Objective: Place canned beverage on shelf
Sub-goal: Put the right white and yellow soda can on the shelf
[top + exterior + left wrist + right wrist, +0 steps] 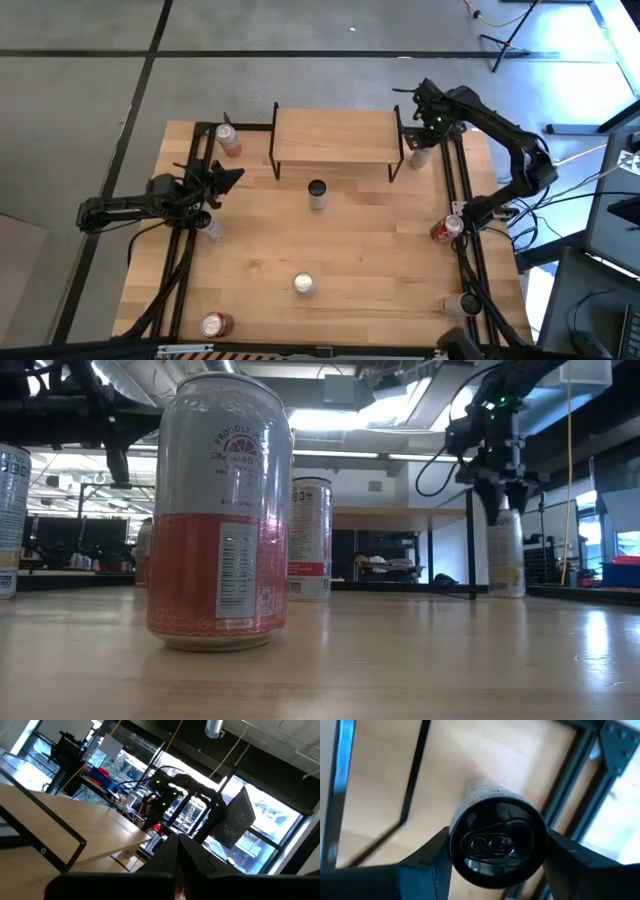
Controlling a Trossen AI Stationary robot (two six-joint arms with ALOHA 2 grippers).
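Note:
The shelf [335, 135], a light wooden board on thin black legs, stands at the table's far middle. A pale can with a black top [497, 842] stands at the table's far right, just right of the shelf; it also shows in the low view [505, 555]. My right gripper [421, 145] is above it, shut on it. My left gripper [222, 180] is shut and empty above the table's left side, and it points toward the shelf [75, 820]. My right gripper pinches the pale can's upper side wall [455, 827] between its two fingers [432, 857], one on each side just below the black top. The fingers come from above, pointing down. The can is upright, and its base [506, 593] seems to rest on the table.
Other cans stand about: a dark-topped one [317, 193] in front of the shelf, a red-and-white one [228, 140] at the far left, one [208, 224] beside my left arm, a red one [447, 228] at the right edge, and three [303, 285] near the front.

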